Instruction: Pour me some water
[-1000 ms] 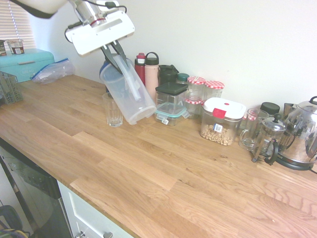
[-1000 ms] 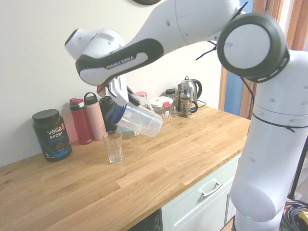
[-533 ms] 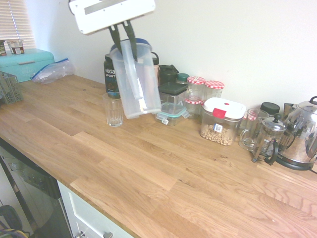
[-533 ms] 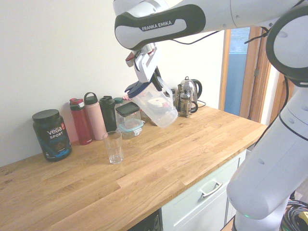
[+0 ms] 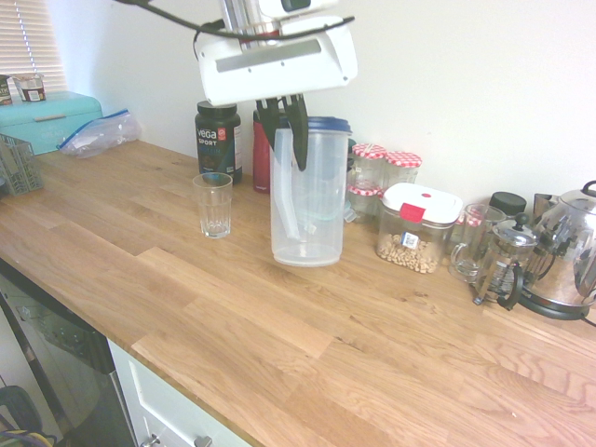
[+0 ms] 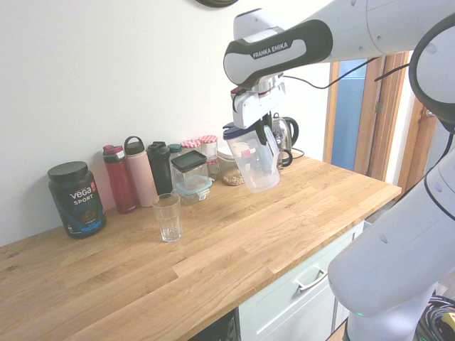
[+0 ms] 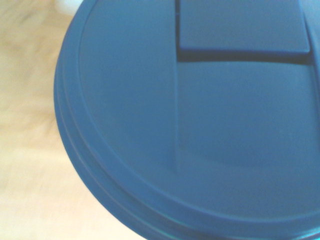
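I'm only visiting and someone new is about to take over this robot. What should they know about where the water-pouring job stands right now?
Gripper: shut on the handle of the clear pitcher, blue lid on.
Pitcher: upright, held over the wooden counter in front of the jars, well clear of the drinking glass.
Glass: stands upright near the black tub; whether it holds any water I cannot tell.
Done: pitcher is in hand.
Left: check the glass, pour if it is empty, then probably set the pitcher down and let go.

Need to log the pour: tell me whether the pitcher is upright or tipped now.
Upright. The pitcher, held by the gripper, hangs with only a slight tilt.
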{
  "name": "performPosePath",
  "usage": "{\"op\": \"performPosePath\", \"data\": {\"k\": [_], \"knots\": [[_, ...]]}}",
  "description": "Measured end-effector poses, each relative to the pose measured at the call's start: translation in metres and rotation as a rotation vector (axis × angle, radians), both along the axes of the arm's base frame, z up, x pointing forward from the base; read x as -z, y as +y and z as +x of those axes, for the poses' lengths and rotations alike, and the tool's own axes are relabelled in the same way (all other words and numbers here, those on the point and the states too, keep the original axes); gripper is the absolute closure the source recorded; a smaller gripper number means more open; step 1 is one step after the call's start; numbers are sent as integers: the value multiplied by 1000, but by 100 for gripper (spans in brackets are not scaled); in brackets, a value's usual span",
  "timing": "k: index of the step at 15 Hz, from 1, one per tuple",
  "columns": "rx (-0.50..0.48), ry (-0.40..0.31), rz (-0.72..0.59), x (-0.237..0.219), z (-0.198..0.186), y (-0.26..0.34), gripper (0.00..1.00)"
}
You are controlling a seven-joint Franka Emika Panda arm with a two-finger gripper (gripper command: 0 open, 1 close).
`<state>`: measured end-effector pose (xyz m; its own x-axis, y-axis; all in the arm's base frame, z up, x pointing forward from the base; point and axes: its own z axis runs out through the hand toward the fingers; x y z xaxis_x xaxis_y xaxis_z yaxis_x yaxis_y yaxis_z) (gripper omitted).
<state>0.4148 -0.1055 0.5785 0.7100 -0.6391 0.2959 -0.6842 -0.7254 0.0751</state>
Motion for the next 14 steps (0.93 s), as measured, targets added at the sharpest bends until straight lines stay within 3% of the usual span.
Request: {"op": "performPosePath", "data": {"k": [4, 8, 14], "knots": [[158, -152, 42, 50, -1, -21, 100], [289, -324, 81, 72, -1, -34, 100], [324, -310, 97, 98, -1, -39, 100]]}}
